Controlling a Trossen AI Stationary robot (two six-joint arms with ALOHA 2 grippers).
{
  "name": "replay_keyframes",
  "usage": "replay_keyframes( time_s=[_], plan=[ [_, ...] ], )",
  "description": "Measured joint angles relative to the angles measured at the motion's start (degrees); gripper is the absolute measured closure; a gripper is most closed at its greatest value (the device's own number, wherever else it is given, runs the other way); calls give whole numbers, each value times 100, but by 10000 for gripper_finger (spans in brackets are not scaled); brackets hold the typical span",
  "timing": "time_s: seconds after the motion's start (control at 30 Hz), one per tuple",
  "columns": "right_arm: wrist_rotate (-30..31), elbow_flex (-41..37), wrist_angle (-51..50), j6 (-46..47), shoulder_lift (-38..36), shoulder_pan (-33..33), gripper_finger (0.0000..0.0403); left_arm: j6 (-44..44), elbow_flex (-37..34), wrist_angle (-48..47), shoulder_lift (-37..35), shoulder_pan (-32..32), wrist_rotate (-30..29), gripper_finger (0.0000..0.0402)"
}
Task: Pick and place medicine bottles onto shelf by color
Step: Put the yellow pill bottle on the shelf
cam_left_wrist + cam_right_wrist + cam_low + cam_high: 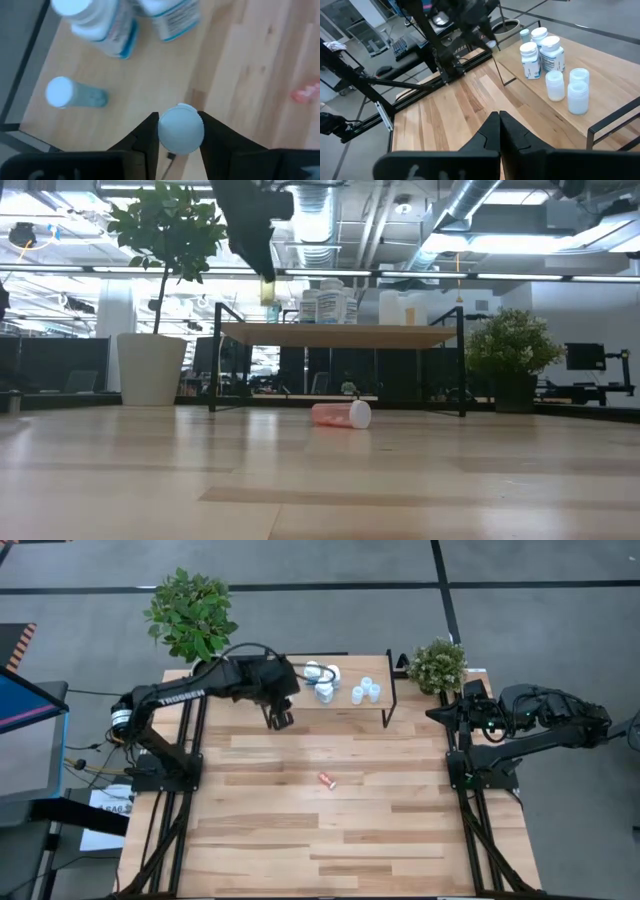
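My left gripper [281, 718] hangs by the left front corner of the shelf [345, 703], shut on a small yellow-tinted bottle [268, 291] with a white cap. On the shelf stand three white bottles [541, 51], three pale-blue bottles [568, 86] and a greenish bottle [76, 94]. An orange bottle [327, 780] lies on its side on the table in front of the shelf. My right gripper [499, 126] is shut and empty at the table's right edge. My left gripper pinches the yellow-tinted bottle between its two fingers at its top, beside the white cap [166, 134]. The fingers [146, 140] come from above and point down. The bottle hangs upright below them, higher than the shelf top; its base is hidden.
A small potted plant [437, 665] stands at the shelf's right end, and a larger plant in a white pot [152, 368] stands off its left end. The shelf rests on thin black legs [461, 370]. Bare tabletop [330, 840] lies toward the near edge.
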Motion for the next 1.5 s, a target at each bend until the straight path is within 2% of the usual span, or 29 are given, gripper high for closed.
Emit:
replay_keyframes(
  time_s=[0.3,0.47,1.03,1.5],
  plan=[
    [0,0,1,-24,-1,1,390,509,-32,22,20,704,217,321],
    [0,0,0,-28,0,-1,390,631,-114,127,22,930,462,308],
    [2,0,0,-44,-2,-1,390,1373,-114,-10,20,1354,792,309],
    [2,0,-1,-44,-2,1,390,1247,-109,129,277,1397,645,308]
  ],
)
